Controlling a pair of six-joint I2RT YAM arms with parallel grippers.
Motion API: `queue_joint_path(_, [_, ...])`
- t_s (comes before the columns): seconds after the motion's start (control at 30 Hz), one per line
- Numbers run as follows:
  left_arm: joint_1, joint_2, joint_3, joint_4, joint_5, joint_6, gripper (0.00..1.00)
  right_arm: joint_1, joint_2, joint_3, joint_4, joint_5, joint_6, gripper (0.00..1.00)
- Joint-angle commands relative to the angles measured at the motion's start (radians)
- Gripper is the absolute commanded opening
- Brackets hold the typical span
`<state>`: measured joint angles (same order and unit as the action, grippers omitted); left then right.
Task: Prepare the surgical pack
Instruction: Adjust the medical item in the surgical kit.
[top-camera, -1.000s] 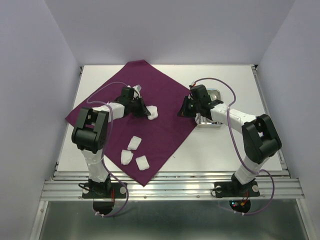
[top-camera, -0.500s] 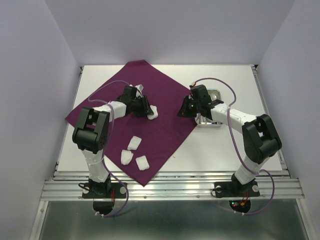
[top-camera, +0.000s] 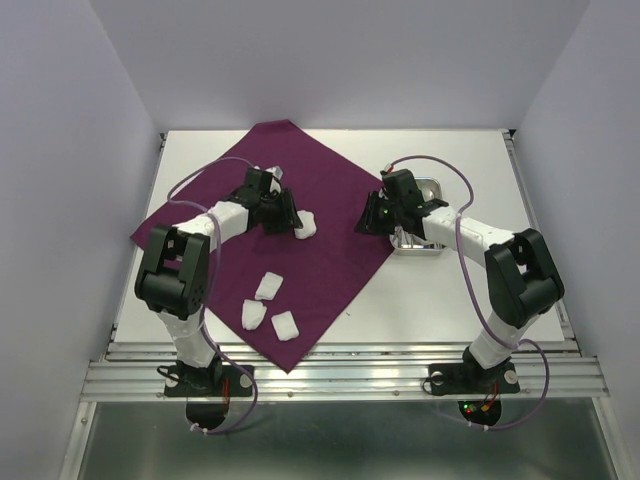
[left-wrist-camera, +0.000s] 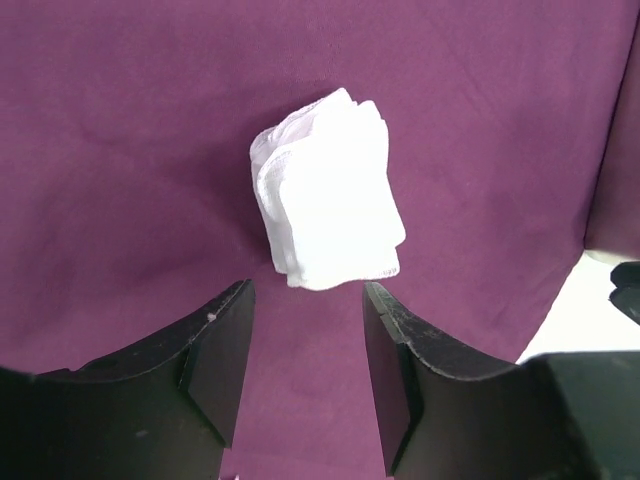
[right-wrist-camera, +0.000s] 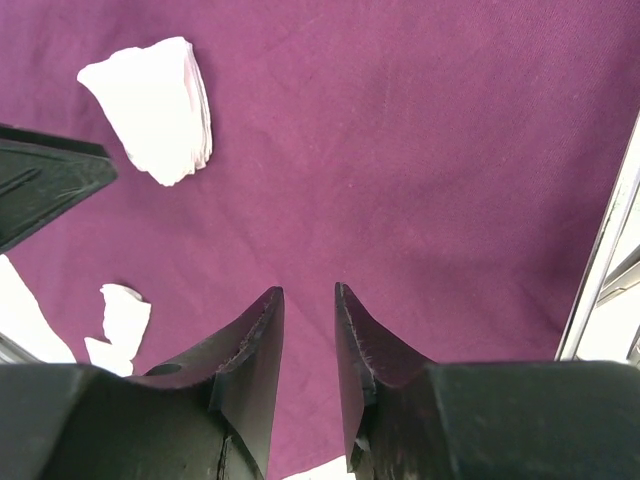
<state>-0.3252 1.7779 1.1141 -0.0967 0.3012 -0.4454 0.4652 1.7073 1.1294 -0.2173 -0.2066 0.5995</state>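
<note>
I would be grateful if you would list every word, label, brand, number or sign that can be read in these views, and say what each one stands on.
None: no readable text appears in any view.
The surgical pack is plain purple cloth with no print.
The gauze pad ahead of the left wrist camera is plain white.
The steel tray shows no marking, though it is mostly hidden and small in the overhead view.

readable text: none | labels, brands: none | numbers, signs: none | views: top, left wrist, right wrist
</note>
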Motion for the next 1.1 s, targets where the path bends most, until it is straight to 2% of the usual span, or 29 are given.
queue_joint_path(0.0, [-0.003,-0.096,0.015,-0.035,-0.043,0.013,0.58,-0.005,-0.028,0.029,0.002,0.0,-0.018,0.33])
queue_joint_path(0.1, [-0.015,-0.107,0.026,-0.024,-0.05,0.004,0.53,-0.005,-0.023,0.03,0.004,-0.005,-0.015,0.32])
queue_joint_path(0.13, [-0.029,-0.101,0.045,-0.028,-0.056,-0.001,0.46,-0.005,-0.02,0.033,0.004,-0.008,-0.015,0.32])
queue_joint_path(0.2, [-0.044,-0.089,0.067,-0.028,-0.062,-0.004,0.38,-0.005,-0.02,0.035,0.004,-0.01,-0.012,0.32])
queue_joint_path(0.3, [-0.071,-0.04,0.119,-0.037,-0.095,-0.013,0.17,-0.005,-0.029,0.032,0.003,-0.008,-0.012,0.32])
queue_joint_path(0.33, [-0.074,-0.008,0.133,-0.044,-0.123,-0.016,0.05,-0.005,-0.032,0.029,0.002,-0.007,-0.012,0.32])
queue_joint_path(0.37, [-0.074,0.011,0.16,-0.047,-0.135,-0.018,0.01,-0.005,-0.035,0.027,0.001,-0.002,-0.013,0.32])
queue_joint_path(0.7, [-0.083,0.173,0.243,-0.057,-0.174,-0.021,0.0,-0.005,-0.078,0.01,-0.019,0.024,-0.021,0.32])
queue_joint_path(1.07, [-0.103,0.123,0.271,-0.073,-0.175,-0.007,0.0,-0.005,-0.1,0.02,-0.039,0.022,-0.029,0.32])
